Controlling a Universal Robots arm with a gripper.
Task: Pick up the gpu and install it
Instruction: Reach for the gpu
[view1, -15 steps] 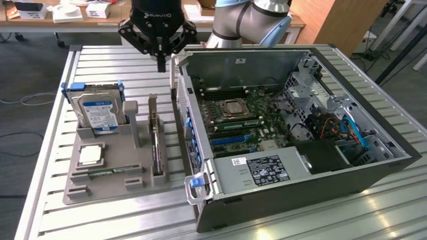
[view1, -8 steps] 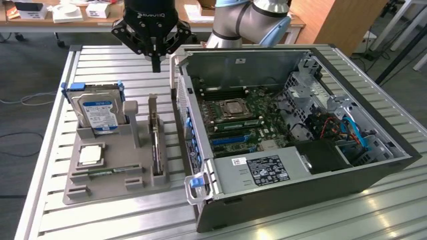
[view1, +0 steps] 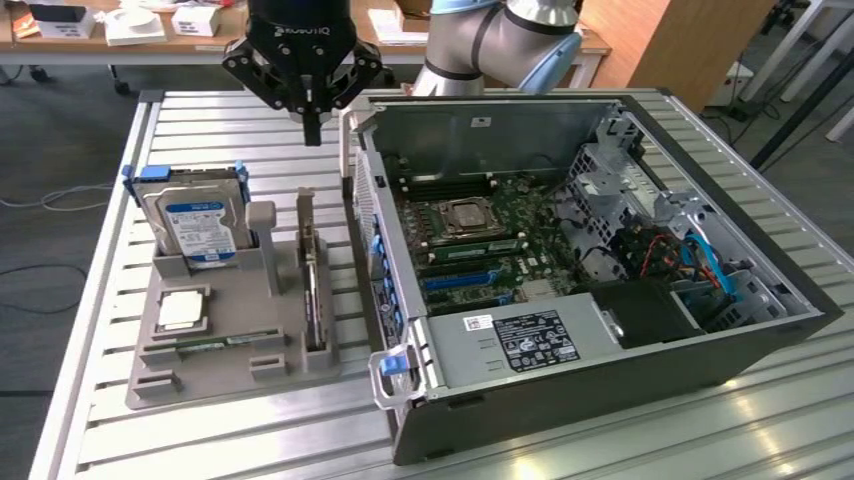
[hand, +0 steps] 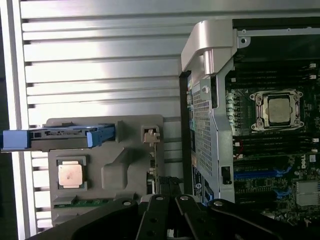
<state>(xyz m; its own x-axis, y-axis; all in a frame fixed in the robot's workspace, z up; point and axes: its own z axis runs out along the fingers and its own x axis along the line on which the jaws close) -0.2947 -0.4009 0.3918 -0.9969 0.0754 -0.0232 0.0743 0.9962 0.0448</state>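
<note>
The gpu (view1: 312, 285) is a thin dark card standing on edge in a slot of the grey parts holder (view1: 200, 372), next to the open computer case (view1: 561, 270). In the wrist view the gpu (hand: 151, 172) shows edge-on, by the holder (hand: 120, 165). My gripper (view1: 311, 128) hangs shut and empty over the gpu's side of the holder, near the case's side wall. It is well above the gpu and apart from it. Its black linkages and closed fingertips (hand: 169, 187) show in the wrist view.
A silver hard drive (view1: 198, 225) in a blue carrier stands in the holder, with a processor chip (view1: 180, 310) and a green memory stick (view1: 214, 343) lying lower down. Inside the case lie the motherboard's processor socket (view1: 467, 215), blue expansion slots (view1: 461, 282) and the power supply (view1: 527, 340).
</note>
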